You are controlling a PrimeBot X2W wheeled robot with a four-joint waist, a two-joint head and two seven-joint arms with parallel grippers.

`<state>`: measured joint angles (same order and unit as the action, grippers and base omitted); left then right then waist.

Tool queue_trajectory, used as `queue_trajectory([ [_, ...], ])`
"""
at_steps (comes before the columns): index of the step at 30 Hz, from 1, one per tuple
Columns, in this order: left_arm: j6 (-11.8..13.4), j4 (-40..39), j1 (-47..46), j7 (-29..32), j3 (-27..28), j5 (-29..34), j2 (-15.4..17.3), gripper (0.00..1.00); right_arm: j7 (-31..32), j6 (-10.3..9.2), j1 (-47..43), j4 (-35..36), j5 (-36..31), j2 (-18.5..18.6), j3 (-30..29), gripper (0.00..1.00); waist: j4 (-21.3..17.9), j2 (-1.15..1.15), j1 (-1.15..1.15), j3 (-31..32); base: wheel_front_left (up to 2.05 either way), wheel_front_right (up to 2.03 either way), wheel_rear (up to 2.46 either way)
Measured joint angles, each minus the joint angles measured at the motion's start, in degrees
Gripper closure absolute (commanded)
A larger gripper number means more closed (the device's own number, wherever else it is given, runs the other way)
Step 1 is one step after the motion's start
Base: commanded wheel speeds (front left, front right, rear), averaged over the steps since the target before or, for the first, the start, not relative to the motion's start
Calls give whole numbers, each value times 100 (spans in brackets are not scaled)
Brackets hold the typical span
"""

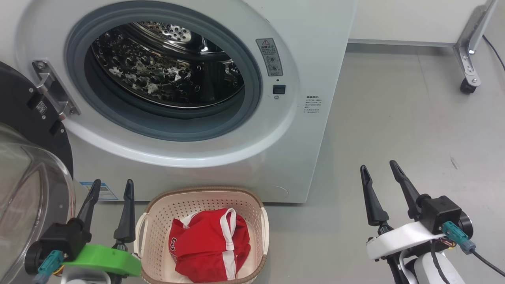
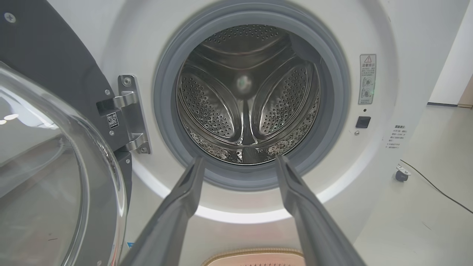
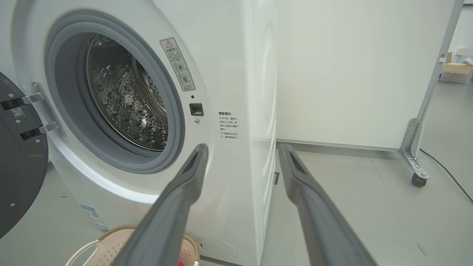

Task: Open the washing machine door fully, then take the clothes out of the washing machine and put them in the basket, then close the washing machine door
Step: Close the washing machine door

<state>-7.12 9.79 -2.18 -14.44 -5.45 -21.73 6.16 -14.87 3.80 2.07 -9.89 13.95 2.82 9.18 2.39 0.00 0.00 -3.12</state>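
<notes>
Left gripper point(image 1: 113, 182) spread, free; basket point(image 1: 205, 191) just to its right, clothes point(image 1: 209, 244) inside; door point(image 1: 23, 118) swung open just to its left; washer point(image 1: 315, 39) ahead of both grippers; right gripper point(image 1: 378, 165) spread, free, over floor point(image 1: 414, 118), basket well to its left.

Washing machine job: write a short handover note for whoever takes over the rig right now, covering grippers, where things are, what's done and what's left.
Grippers: the left gripper is open and empty, low beside the basket. The right gripper is open and empty, off to the right of the washing machine.
Things: the washing machine door is swung open at the left. No garments are visible in the drum. The clothes lie in the basket in front of the machine.
Done: door opened, clothes moved.
Left: close the door.
</notes>
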Motion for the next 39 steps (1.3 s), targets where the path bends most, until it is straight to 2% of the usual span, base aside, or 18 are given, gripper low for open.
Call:
queue_trajectory([
  [17, 0, -49, 18, 0, -21, 15, -48, 0, 0, 19, 0, 4, -24, -3, -16, 0, -15, 0, 0, -17, -11, 18, -7],
  [39, 0, -110, 19, 0, -89, 68, -66, 0, 0, 19, 0, 27, -36, -13, -26, 0, -9, 0, 0, -128, -62, 67, -5],
])
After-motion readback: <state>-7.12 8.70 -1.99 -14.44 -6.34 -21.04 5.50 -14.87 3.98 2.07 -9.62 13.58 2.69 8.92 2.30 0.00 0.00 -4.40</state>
